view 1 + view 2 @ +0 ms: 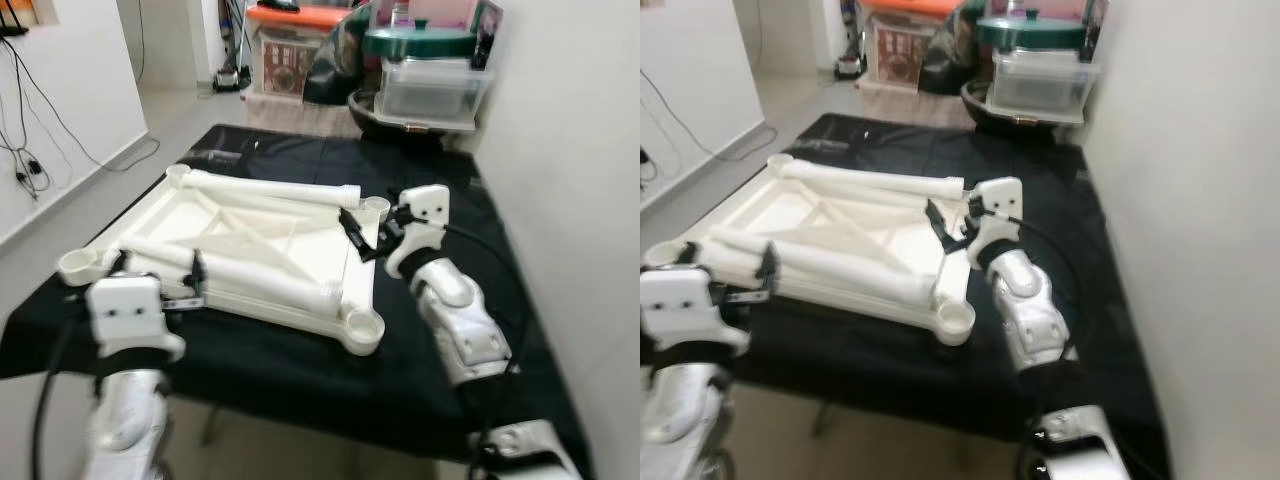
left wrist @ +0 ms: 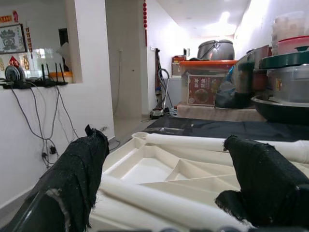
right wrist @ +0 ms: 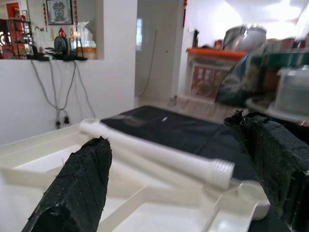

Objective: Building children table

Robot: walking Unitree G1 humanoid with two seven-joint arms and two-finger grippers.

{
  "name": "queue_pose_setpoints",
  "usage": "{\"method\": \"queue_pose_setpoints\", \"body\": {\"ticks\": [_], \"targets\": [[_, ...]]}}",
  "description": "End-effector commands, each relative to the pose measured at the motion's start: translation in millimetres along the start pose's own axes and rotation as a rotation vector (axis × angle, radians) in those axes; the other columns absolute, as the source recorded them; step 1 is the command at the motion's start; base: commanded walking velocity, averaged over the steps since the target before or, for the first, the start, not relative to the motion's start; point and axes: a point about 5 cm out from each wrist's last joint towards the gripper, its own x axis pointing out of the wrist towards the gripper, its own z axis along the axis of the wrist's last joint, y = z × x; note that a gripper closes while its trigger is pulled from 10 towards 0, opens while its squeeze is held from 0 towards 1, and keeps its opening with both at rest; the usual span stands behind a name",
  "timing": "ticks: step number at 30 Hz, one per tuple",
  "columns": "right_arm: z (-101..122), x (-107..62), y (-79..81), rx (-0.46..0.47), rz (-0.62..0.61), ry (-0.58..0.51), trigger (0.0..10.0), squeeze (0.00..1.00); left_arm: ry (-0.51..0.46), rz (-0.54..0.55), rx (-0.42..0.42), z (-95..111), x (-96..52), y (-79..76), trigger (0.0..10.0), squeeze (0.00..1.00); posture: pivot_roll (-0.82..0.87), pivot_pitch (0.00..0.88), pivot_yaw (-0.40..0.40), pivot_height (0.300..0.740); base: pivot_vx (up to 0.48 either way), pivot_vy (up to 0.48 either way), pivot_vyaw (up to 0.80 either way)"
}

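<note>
White tabletop panel (image 1: 235, 235) lies upside down on the left part of the black cloth-covered table (image 1: 300, 375), ribs up, a round leg socket at each corner. Two loose white legs lie on it: the far leg (image 1: 270, 188) along the far edge, threaded end near the far-right socket (image 1: 376, 207); the near leg (image 1: 245, 270) along the near edge, ending by the near-right socket (image 1: 363, 326).

Right gripper (image 1: 358, 234) sits over the panel's right edge, just below the far leg's threaded end, fingers spread wide, holding nothing. Left gripper (image 1: 190, 277) is at the near-left part of the panel, straddling the near leg's left end, jaws wide, not closed on it.

Likely step: grab a leg and screw it into a socket. To do it well: close mid-shaft, not on the threads, stand the leg upright, line the threads square to the socket before turning. Other gripper should pin the panel so it doesn't skate on the cloth.

Room: wall runs close along the table's right edge, little swing there. Stacked bins and pots (image 1: 425, 75) crowd past the far edge. Left side opens to bare floor (image 1: 60, 225); panel's near-left socket (image 1: 78, 264) sits close to the table's left edge.
</note>
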Motion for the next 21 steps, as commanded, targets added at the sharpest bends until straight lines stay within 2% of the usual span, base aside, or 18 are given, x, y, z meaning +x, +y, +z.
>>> {"method": "queue_pose_setpoints", "body": {"ticks": [1,7,9,10,11,13,14,15,16,17,19,21], "targets": [[-6.4,-3.0,-8.9,-0.002,-0.024,0.025,10.0,0.0,-0.003,-0.015,-0.018,0.4,-1.0,-5.1,10.0,0.0,0.13,0.0,-0.1,0.74,0.454,0.0,0.0],[-5.1,-2.4,-7.6,-0.016,-0.012,0.018,10.0,0.0,-0.014,-0.01,-0.028,1.9,-1.4,-5.5,10.0,0.0,0.13,0.0,-0.1,0.74,0.375,0.0,0.0],[0.7,-0.8,-7.8,-0.052,0.073,-0.016,10.0,0.0,-0.022,-0.01,-0.032,3.6,-0.5,-5.9,10.0,0.0,0.13,0.0,-0.098,0.74,0.0,0.0,0.0],[0.7,-0.8,-7.8,-0.052,0.073,-0.016,10.0,0.0,-0.022,-0.01,-0.032,3.6,-0.5,-5.9,10.0,0.0,0.13,0.0,-0.098,0.74,0.0,0.0,0.0],[4.5,0.3,-9.1,-0.093,0.147,-0.033,10.0,0.0,-0.025,-0.01,-0.036,4.1,-0.1,-5.8,10.0,0.0,0.14,0.0,-0.097,0.74,0.0,0.0,0.0],[4.5,0.3,-9.1,-0.093,0.147,-0.033,10.0,0.0,-0.025,-0.01,-0.036,4.1,-0.1,-5.8,10.0,0.0,0.14,0.0,-0.097,0.74,0.0,0.0,0.0],[7.5,2.5,-12.8,-0.136,0.235,-0.028,10.0,0.0,-0.025,-0.013,-0.038,4.1,-0.1,-5.4,10.0,0.0,0.13,0.0,-0.096,0.74,0.0,0.0,0.0],[7.5,2.5,-12.8,-0.136,0.235,-0.028,10.0,0.0,-0.025,-0.013,-0.038,4.1,-0.1,-5.4,10.0,0.0,0.13,0.0,-0.096,0.74,0.0,0.0,0.0],[15.6,6.5,-17.7,-0.252,0.375,-0.029,10.0,0.0,-0.014,-0.025,-0.047,2.7,-2.1,-3.5,10.0,0.0,0.13,0.0,-0.098,0.74,0.0,0.0,0.0],[25.0,8.9,-22.8,-0.395,0.551,-0.014,10.0,0.0,0.019,-0.092,-0.05,-1.4,-9.1,-3.2,10.0,0.0,0.13,0.0,-0.103,0.74,0.0,0.0,0.0],[25.0,8.9,-22.8,-0.395,0.551,-0.014,10.0,0.0,0.019,-0.092,-0.05,-1.4,-9.1,-3.2,10.0,0.0,0.13,0.0,-0.103,0.74,0.0,0.0,0.0],[32.6,6.3,-33.4,-0.611,0.811,0.067,10.0,0.0,0.1,-0.238,-0.052,-9.7,-27.0,-6.1,10.0,0.0,0.14,0.0,-0.11,0.74,0.0,0.0,0.0]]}}
